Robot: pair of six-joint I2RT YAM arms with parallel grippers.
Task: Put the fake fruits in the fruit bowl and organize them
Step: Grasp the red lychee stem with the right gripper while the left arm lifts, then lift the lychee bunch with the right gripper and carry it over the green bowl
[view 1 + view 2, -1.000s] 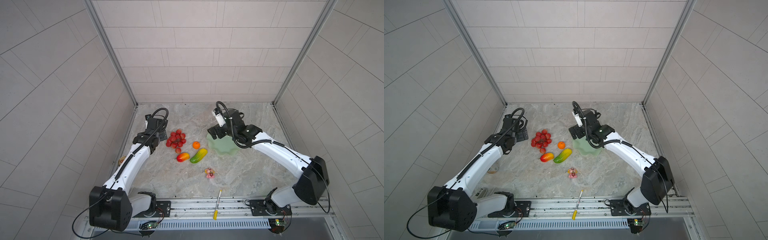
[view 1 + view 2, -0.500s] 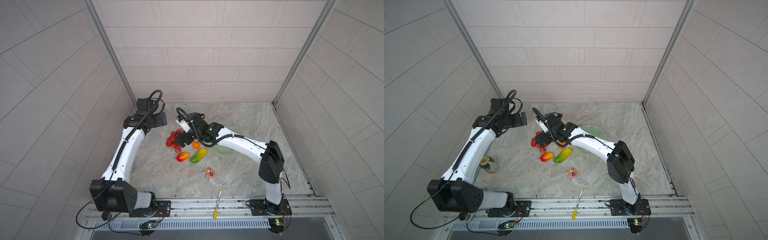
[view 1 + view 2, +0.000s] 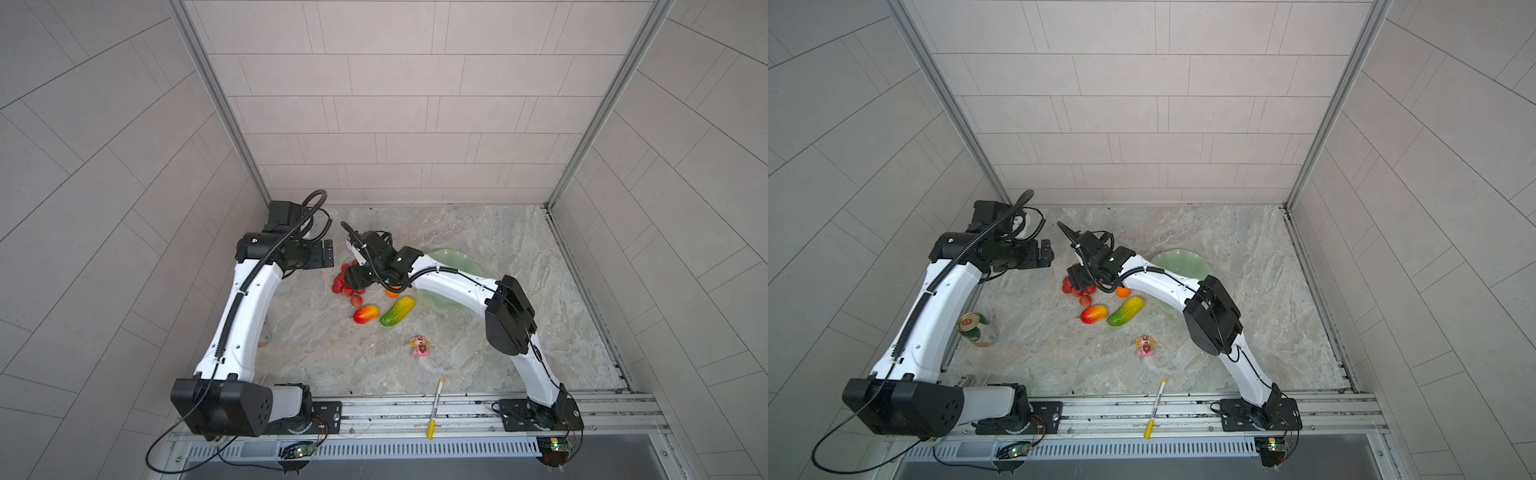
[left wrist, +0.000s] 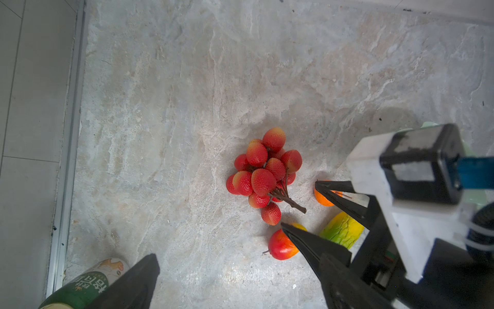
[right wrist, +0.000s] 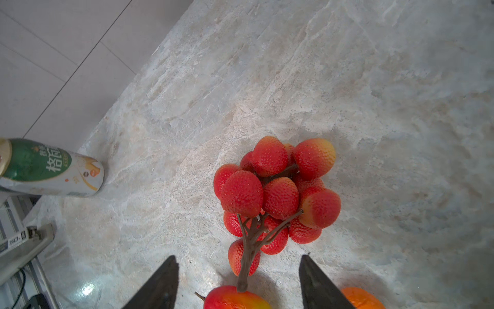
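Note:
The red lychee bunch [image 5: 275, 192] lies on the stone table, its brown stem pointing between the fingers of my right gripper [image 5: 238, 256]. That gripper is open and touches nothing; it also shows in both top views [image 3: 353, 280] [image 3: 1077, 280]. The small orange [image 3: 391, 293], red-yellow mango [image 3: 365, 313] and green-to-yellow fruit [image 3: 397, 311] lie just in front of the lychees. The mint-green fruit bowl [image 3: 453, 253] sits to the right, empty where visible, partly under the right arm. My left gripper [image 4: 246, 256] hangs open and empty above the table, left of the lychees [image 3: 328, 253].
A green and white drink can [image 3: 978, 330] stands by the left wall. A pink figurine [image 3: 420, 345] sits nearer the front. A yellow-and-white pen [image 3: 435, 409] lies across the front rail. Tiled walls close in three sides.
My right arm swung from the bowl across to the lychee bunch, and its jaws have narrowed. My left arm lifted up and back from the lychees.

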